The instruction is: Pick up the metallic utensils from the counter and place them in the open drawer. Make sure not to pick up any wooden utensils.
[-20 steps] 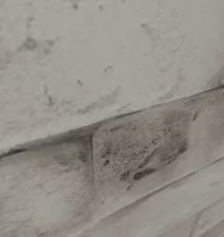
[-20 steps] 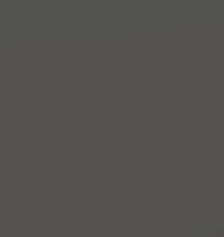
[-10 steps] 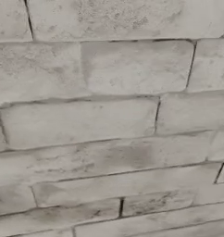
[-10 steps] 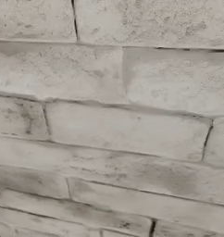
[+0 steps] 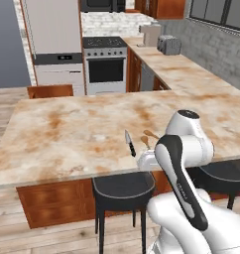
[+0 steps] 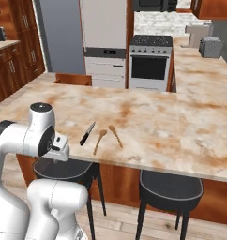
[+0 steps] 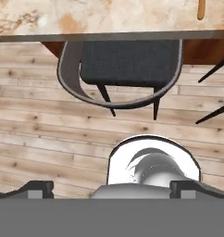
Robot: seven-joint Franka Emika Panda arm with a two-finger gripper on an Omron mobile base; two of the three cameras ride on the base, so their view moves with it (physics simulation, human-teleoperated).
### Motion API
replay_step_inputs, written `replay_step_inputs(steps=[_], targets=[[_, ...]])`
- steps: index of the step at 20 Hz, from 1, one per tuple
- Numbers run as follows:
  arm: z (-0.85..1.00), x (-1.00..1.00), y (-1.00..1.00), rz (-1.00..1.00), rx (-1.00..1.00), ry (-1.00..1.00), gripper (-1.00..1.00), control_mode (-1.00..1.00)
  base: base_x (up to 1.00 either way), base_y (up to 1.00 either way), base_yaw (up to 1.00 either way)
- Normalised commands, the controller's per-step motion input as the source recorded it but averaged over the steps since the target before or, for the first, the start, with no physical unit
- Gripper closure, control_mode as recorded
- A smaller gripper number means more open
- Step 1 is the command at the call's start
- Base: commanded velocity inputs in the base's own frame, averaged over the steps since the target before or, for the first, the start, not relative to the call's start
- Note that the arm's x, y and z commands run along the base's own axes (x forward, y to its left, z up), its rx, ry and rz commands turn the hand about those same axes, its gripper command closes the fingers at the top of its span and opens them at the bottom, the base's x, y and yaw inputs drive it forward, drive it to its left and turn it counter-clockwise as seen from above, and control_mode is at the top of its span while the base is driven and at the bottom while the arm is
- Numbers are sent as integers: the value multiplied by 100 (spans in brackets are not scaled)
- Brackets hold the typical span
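The black-handled, silver-bladed knife lies on the marbled beige stone bench beside two tan wooden spoons, long axis running away from me. My end effector sits below the edge, probably released.

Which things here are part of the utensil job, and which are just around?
Job:
- black-handled knife with silver blade
- two tan wooden spoons, to be left alone
- beige marbled stone counter

Just around:
- black round stools
- steel oven
- grey toaster
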Motion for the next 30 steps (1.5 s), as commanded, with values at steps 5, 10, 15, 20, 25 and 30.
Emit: replay_step_inputs(steps=[5,10,15,20,25,30], targets=[[0,0,0,0,0,0,-100,100,34,6,-2],[0,0,0,0,0,0,-100,100,2,0,0],[21,44,13,0,-8,17,-100,-100,5,0,0],[51,100,10,0,-14,36,-100,-100,0,0,0],[-4,100,-18,0,-5,12,-100,-100,0,0,0],[-68,100,-8,0,-2,0,-100,-100,0,0,0]])
